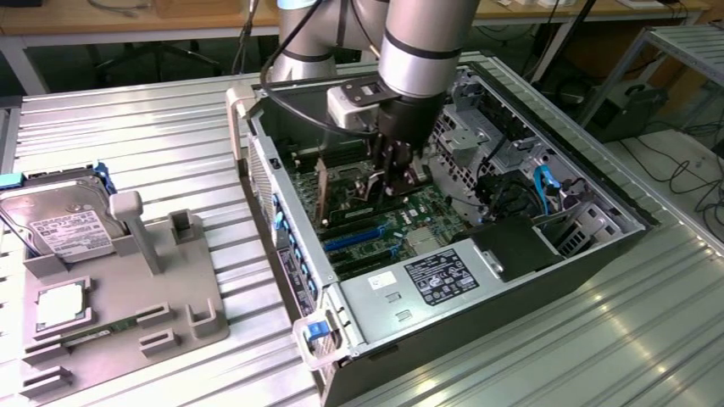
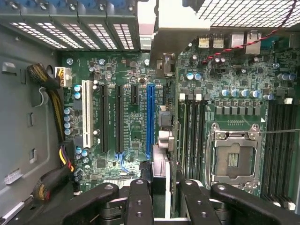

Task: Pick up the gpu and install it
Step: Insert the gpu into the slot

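Note:
The gpu hangs on edge inside the open computer case, its green board side facing the processor socket. My gripper is shut on it from above. In the wrist view the gpu appears edge-on between the black fingers, with its silver bracket at the far end near the case's rear slots. The card sits above the motherboard, right beside the long blue slot. I cannot tell whether its lower edge touches the board.
Black slots and a white slot lie beside the blue one. An open processor socket and bundled cables flank them. Outside the case, a grey holder carries a hard drive and a small chip.

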Tool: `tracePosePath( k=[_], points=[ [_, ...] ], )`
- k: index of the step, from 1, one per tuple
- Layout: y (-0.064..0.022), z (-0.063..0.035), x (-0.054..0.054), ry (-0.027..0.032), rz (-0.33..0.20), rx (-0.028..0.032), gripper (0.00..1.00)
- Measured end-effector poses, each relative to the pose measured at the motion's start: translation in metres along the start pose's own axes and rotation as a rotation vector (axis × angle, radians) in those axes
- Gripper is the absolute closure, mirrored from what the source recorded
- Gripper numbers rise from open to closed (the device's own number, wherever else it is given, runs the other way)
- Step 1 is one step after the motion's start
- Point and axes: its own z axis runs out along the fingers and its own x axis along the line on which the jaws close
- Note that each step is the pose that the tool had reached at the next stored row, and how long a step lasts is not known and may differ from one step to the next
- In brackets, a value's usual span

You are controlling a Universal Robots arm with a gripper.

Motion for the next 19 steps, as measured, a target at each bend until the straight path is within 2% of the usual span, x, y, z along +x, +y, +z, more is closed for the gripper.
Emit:
tracePosePath(
  k=[14,19],
  points=[
    [0.0021,0.0026,0.0033,0.0000,0.000,-0.0001,0.72],
    [0.0022,0.0028,0.0047,0.0029,0.000,-0.0003,0.72]
  ],
)
